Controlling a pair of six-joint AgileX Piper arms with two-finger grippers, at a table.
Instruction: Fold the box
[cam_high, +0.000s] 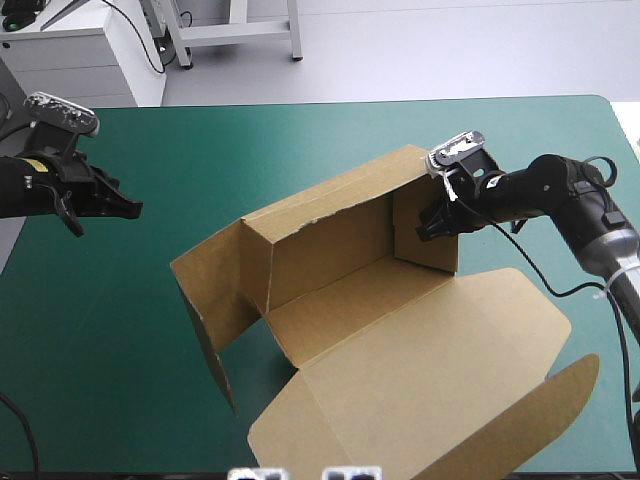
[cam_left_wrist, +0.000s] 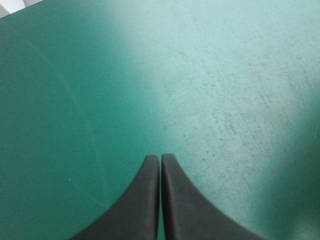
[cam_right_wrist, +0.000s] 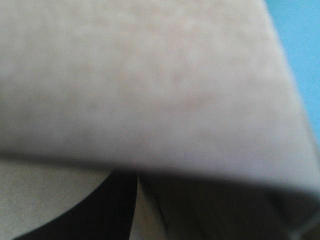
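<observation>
The brown box stands half raised in the middle of the table, with its long back wall up. A left end flap splays outward, and the lid lies flat toward the front edge. My right gripper is at the upright right end wall. In the right wrist view, brown board fills the space ahead, and my right gripper is about a third open with board between the fingers. My left gripper hovers far to the box's left, shut and holding nothing.
Bare teal-green cover lies between the left gripper and the box, and it is all the left wrist view shows. The lid's curved tab reaches close to the table's front right corner.
</observation>
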